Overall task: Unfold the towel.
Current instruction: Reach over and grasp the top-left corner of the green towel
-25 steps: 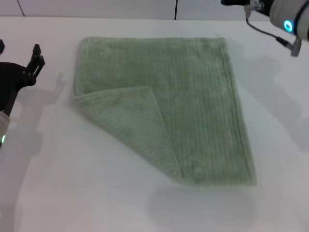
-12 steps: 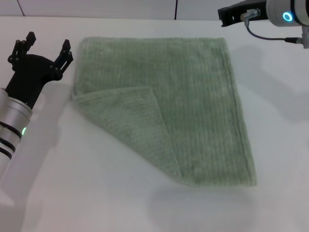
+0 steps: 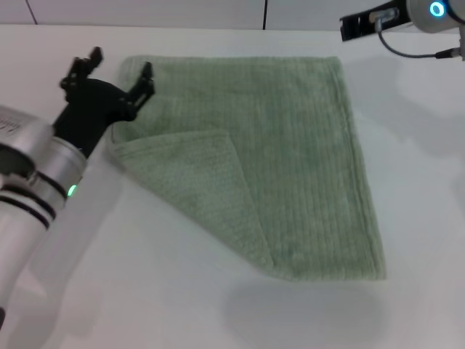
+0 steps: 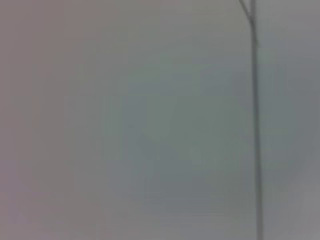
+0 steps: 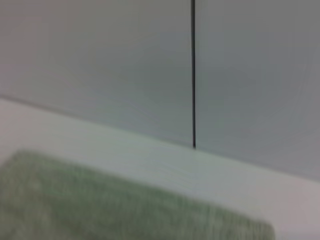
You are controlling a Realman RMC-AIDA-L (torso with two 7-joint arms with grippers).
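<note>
Silver arms, black-banded, green and blue lights; black left gripper, thin grey cable.

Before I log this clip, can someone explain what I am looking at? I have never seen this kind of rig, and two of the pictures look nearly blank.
This is a two-armed robot, filmed by three cameras. The wide picture comes from its head, looking down at a white table. On it lies a pale green towel, with its near left corner folded over onto the rest. The black claw at upper left is the left gripper, fingers spread open, hovering at the towel's far left corner and holding nothing. The right arm sits at the top right, beyond the towel's far right corner; its gripper is partly visible. The other two pictures come from wrist cameras: the left shows only a blurred pale surface, the right shows the towel's edge and the wall behind.
</note>
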